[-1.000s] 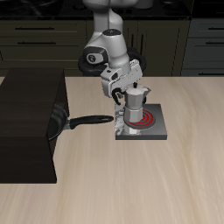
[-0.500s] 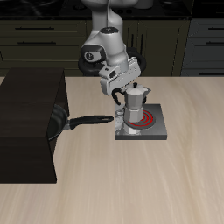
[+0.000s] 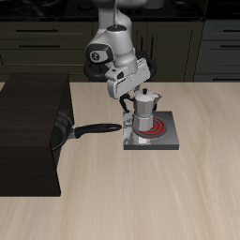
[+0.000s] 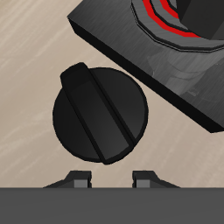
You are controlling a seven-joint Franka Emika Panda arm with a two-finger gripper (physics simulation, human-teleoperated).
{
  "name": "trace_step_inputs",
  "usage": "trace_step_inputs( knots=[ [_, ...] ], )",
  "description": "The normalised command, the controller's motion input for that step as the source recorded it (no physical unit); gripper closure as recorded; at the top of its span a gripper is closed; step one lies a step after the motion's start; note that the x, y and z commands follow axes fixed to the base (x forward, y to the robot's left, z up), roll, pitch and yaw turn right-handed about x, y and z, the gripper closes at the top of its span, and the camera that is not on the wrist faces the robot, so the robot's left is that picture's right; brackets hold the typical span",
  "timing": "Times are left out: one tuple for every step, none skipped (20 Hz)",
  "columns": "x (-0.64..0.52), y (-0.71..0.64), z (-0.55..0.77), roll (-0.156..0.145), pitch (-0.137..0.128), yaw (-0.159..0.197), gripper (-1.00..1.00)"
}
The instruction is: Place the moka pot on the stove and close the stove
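Behind, dark cabinets (image 3: 37,42); wooden table (image 3: 141,197).

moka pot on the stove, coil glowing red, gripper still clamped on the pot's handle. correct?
Not the last part. The exterior view shows the gripper lifted off the moka pot, and the wrist view shows its open fingers holding nothing above the black knob. The rest holds: the pot stands on the stove and the coil is red.

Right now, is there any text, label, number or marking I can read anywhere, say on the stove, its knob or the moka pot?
None: no text, number or sign shows on the stove, its black knob, the moka pot, the frying pan or the black box.
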Motion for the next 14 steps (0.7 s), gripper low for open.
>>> trace_step_inputs(
  knots=[
    [-0.02, 0.1, 0.09, 0.046, -0.015, 0.011, -1.0],
    [0.05, -0.02, 0.03, -0.015, -0.014, 0.021, -1.0],
    [-0.02, 0.27, -0.01, 0.243, 0.181, -0.212, -1.0],
    [-0.06, 0.15, 0.0, 0.136, 0.059, -0.031, -1.0],
    [0.16, -0.07, 0.05, -0.069, 0.024, -0.024, -1.0],
    [0.05, 0.05, 0.1, 0.07, 0.052, -0.063, -1.0],
    [0.04, 0.08, 0.12, 0.141, 0.02, 0.05, -1.0],
    [0.04, -0.03, 0.16, -0.06, -0.008, 0.091, -1.0],
    [0.07, -0.02, 0.11, 0.033, 0.044, -0.11, -1.0],
    [0.0, 0.02, 0.04, 0.003, 0.02, 0.034, -1.0],
    [0.05, -0.04, 0.1, -0.042, -0.004, 0.006, -1.0],
    [0.03, -0.06, 0.04, -0.024, -0.032, 0.052, -1.0],
    [0.06, -0.07, -0.03, 0.051, 0.057, 0.031, -1.0],
    [0.03, -0.11, 0.04, -0.026, 0.005, 0.029, -1.0]
  ],
)
